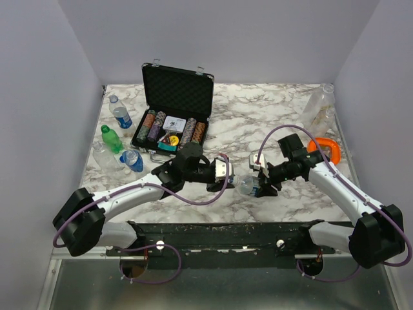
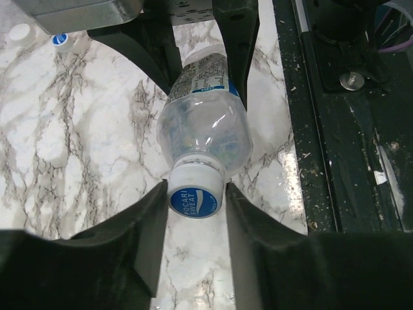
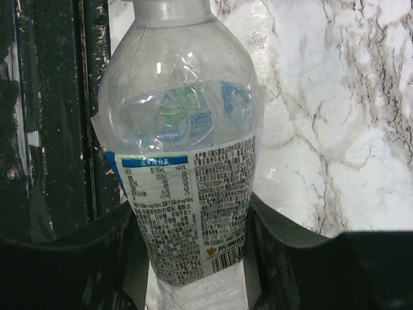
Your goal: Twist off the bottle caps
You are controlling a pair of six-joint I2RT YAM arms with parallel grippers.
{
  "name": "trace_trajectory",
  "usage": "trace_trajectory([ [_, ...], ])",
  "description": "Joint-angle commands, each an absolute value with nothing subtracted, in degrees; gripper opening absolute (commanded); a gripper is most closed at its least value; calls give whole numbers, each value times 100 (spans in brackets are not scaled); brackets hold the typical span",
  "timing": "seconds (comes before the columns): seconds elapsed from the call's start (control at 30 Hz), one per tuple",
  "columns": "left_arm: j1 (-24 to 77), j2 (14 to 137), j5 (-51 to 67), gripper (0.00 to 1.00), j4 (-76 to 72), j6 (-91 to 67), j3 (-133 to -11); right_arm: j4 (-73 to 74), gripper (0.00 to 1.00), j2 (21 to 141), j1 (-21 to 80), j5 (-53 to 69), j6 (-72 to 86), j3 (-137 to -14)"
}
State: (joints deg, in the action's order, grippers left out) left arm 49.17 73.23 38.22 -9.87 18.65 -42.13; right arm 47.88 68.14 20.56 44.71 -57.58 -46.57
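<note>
With left gripper (image 2: pixel 195 194) clamped on the blue-topped white bottle cap (image 2: pixel 195 199), one finger pressed to each side of it, and with right gripper (image 3: pixel 193 258) closed round the labelled body of the same clear bottle (image 3: pixel 184 123), holding it sideways between the two arms near the front edge of the marble table (image 1: pixel 258 110); lifted clear of the marble. Well apart at the far left, seen from above: other bottles (image 1: pixel 120 113), a green bottle (image 1: pixel 111 138) among them, beside the black chip case (image 1: pixel 175 103). Toward the top corner of the left wrist view, lying on the marble: two loose caps (image 2: pixel 62 41), one white, one blue-topped.
</note>
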Motion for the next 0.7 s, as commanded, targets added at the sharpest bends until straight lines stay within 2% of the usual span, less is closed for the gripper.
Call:
trace_trajectory([
  [0.0, 4939, 7383, 3841, 35, -783, 1890, -4491, 4878, 29, 6768, 2065, 4632, -5854, -4711],
  [0.03, 4939, 7383, 3832, 26, -747, 1820, -4526, 4887, 29, 6776, 2074, 4623, -5854, -4720],
  [0.1, 4939, 7348, 3823, 15, -782, 1574, -4526, 4878, 29, 6776, 2065, 4614, -5854, -4711],
  [0.27, 4904, 7242, 3630, 0, -853, 486, -4535, 4887, 29, 6768, 2065, 4606, -5854, -4711],
  [0.53, 4711, 7207, 2997, 0, -483, -2527, -4641, 4878, 29, 6759, 2065, 4614, -5853, -4711],
  [0.67, 4658, 7154, 2347, 0, -545, -4636, -4527, 4887, 29, 6759, 2065, 4614, -5845, -4702],
])
